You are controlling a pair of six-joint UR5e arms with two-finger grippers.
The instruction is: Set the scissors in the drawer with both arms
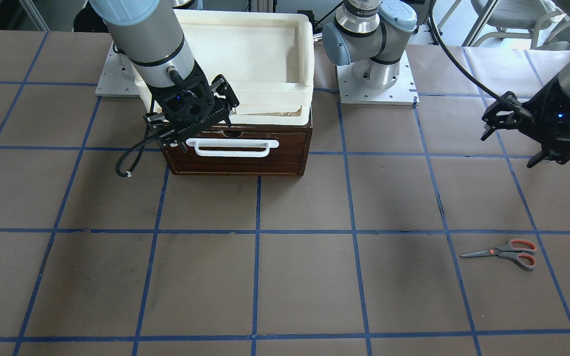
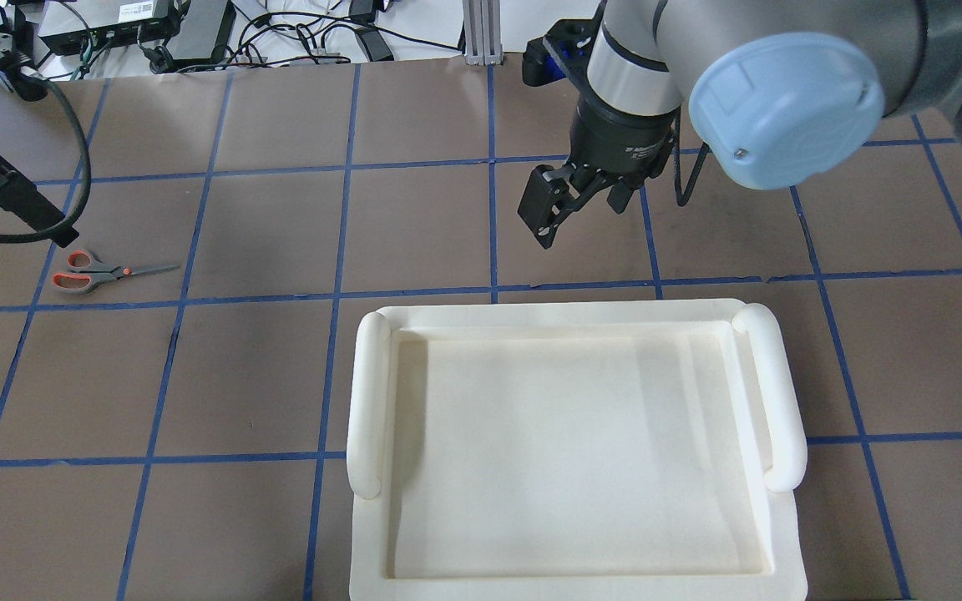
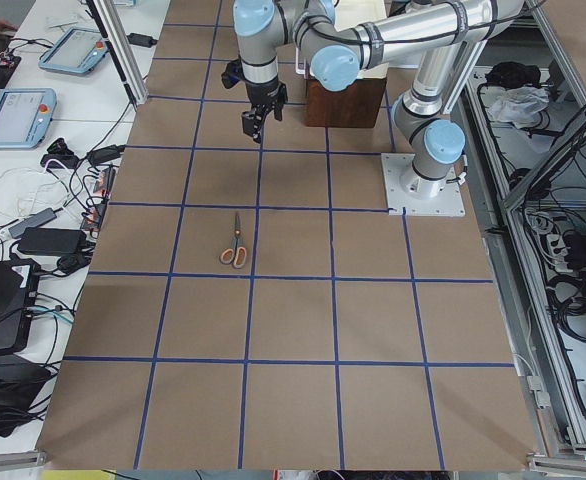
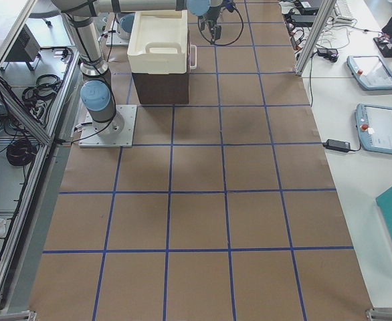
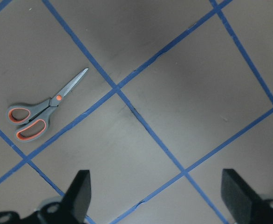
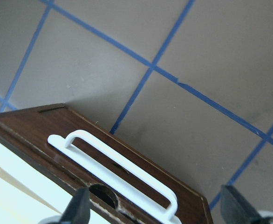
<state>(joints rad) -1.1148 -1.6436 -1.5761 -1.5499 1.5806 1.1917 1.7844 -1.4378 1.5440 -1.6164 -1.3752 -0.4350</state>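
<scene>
The scissors (image 1: 505,253) lie flat on the brown table, shut; they also show in the overhead view (image 2: 97,271) and the left wrist view (image 5: 43,109). My left gripper (image 1: 510,148) hangs open and empty above the table, apart from the scissors on the robot's side; its fingertips (image 5: 80,189) stand wide apart. The dark brown drawer (image 1: 235,160) is shut, with its white bar handle (image 1: 233,147) facing out. My right gripper (image 1: 201,123) is open and empty, above and just in front of the handle (image 6: 113,168), not touching it.
A cream-white plastic tray (image 2: 368,401) sits on top of the drawer's cabinet. A black cable loop (image 1: 126,163) hangs from my right wrist beside the drawer. The arms' base plates (image 1: 376,79) stand behind the drawer. Blue tape lines grid the table.
</scene>
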